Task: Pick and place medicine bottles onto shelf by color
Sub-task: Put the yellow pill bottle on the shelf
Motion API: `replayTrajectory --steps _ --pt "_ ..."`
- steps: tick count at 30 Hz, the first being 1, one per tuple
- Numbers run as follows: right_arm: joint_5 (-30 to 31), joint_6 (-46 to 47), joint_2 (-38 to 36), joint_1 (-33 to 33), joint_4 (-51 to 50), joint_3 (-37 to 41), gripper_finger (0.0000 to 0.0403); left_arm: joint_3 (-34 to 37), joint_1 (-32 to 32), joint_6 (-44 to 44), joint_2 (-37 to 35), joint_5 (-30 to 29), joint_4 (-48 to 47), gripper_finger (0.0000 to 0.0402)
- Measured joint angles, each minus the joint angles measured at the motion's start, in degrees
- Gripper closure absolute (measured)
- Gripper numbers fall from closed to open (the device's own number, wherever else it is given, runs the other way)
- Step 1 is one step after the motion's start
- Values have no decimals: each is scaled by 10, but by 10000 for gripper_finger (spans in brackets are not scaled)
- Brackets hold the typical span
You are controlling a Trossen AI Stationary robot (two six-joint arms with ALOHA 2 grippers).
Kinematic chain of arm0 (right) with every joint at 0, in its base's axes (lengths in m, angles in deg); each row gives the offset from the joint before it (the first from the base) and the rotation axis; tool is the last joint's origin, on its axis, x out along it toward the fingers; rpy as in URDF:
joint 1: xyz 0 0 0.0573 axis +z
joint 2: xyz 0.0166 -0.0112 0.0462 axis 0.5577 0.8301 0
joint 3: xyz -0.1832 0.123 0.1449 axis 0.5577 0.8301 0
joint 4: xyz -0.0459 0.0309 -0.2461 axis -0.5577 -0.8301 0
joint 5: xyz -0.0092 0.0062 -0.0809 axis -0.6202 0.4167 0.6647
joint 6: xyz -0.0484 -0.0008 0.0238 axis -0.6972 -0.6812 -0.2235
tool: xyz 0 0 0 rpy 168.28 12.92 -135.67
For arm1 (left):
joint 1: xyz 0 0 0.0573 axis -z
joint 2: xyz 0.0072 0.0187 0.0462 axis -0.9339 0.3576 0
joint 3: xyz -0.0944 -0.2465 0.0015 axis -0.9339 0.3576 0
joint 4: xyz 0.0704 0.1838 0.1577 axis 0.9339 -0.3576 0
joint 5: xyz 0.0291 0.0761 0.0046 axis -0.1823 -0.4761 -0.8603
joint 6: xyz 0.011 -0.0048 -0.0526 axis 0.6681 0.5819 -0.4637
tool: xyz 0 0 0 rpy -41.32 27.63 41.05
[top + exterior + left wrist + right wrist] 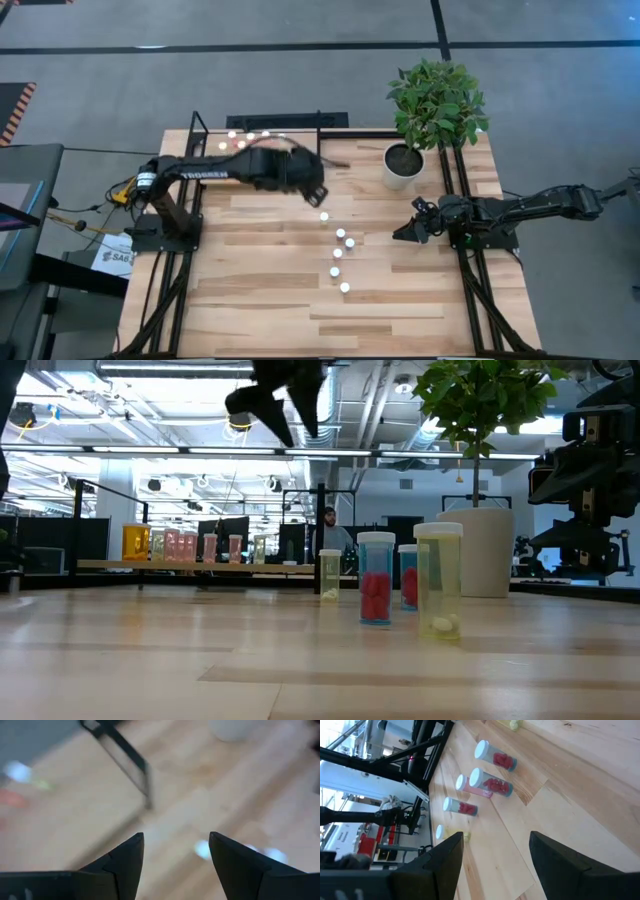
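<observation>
high view: at the far left of the pale plank table [260,320] stands the shelf [262,138], a small light-wood board in thin black rods, with several medicine bottles on it [232,135]. the left arm reaches over the table from the left, white "trossen" lettering on its dark link, and the left gripper [318,194] hangs above the boards just right of the shelf, fingers parted with nothing between them. just right of it a loose line of white-capped medicine bottles [341,234] runs toward the near side on the table's middle. farther right a white plant pot [402,165] with a leafy plant sits at the far right corner. the right gripper [406,233] rests low near the right edge, fingers spread and empty. grey floor with dark lines surrounds the table. low view: across the table at tabletop height, a workshop with ceiling lights shows behind, and a person [328,520] is beyond the shelf.
</observation>
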Motion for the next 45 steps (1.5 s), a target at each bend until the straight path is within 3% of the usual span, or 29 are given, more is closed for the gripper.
replayTrajectory --steps 4,9,15,21,29,38,45 --pt "0 0 0 0 0 0 153 1 63 -76 4 12 5 190" --pt "0 0 0 0 0 0 153 22 134 -155 18 -33 28 190" --pt "0 0 0 0 0 0 153 24 170 -238 68 -54 54 190" --pt "0 0 0 0 1 0 153 24 170 -296 119 -52 66 189" --pt "0 0 0 0 1 0 153 24 150 -301 175 -77 80 159" --pt "0 0 0 0 1 0 153 24 115 -293 184 -86 78 129" --pt "0 0 0 0 1 0 153 23 91 -269 210 -44 82 140"
